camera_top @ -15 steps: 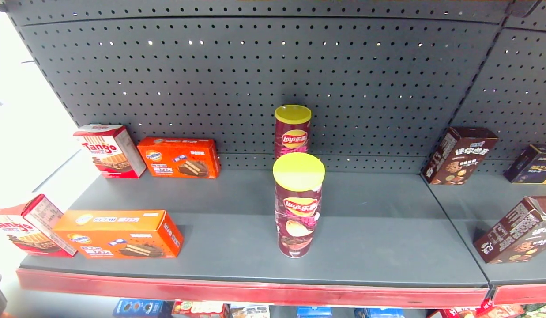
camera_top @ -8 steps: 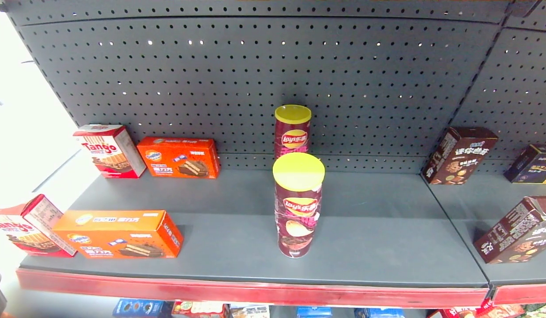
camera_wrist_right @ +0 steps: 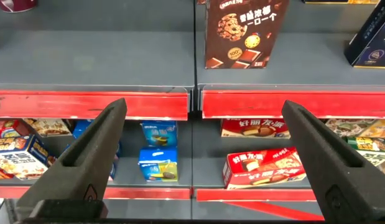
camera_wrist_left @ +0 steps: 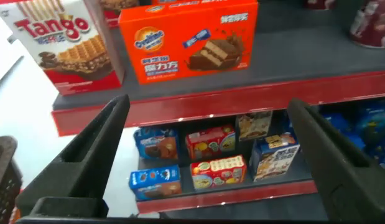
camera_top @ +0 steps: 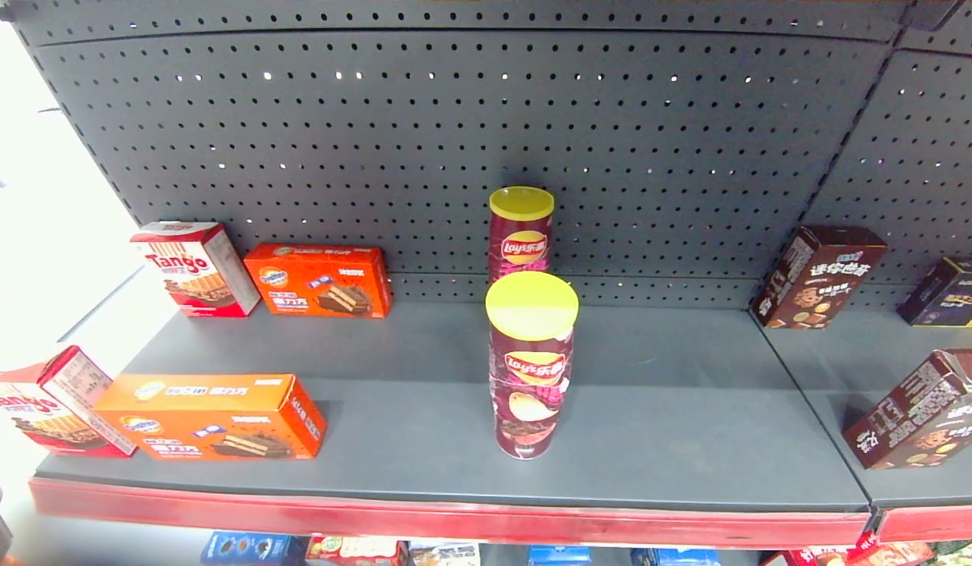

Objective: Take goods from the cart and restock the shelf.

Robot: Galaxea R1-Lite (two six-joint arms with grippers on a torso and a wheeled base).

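Observation:
On the grey shelf (camera_top: pixel 658 424) two maroon chip cans with yellow lids stand upright: one near the front (camera_top: pixel 530 365), one behind it by the pegboard (camera_top: pixel 521 233). Orange wafer boxes lie at front left (camera_top: pixel 210 417) and back left (camera_top: pixel 319 280), each beside a red-and-white wafer box (camera_top: pixel 195 267). My left gripper (camera_wrist_left: pixel 208 155) is open, empty, in front of and below the shelf's red edge, facing the orange box (camera_wrist_left: pixel 187 40). Also open and empty, my right gripper (camera_wrist_right: pixel 204 162) faces the red shelf edge (camera_wrist_right: pixel 92 102) below a brown cookie box (camera_wrist_right: pixel 242 31).
Brown cookie boxes (camera_top: pixel 817 275) stand on the neighbouring shelf section at right, a dark blue box (camera_top: pixel 948 292) farther right. Lower shelves hold several small blue (camera_wrist_left: pixel 156 180) and red boxes (camera_wrist_right: pixel 264 168). A black basket edge (camera_wrist_left: pixel 2 168) sits low beside the left gripper.

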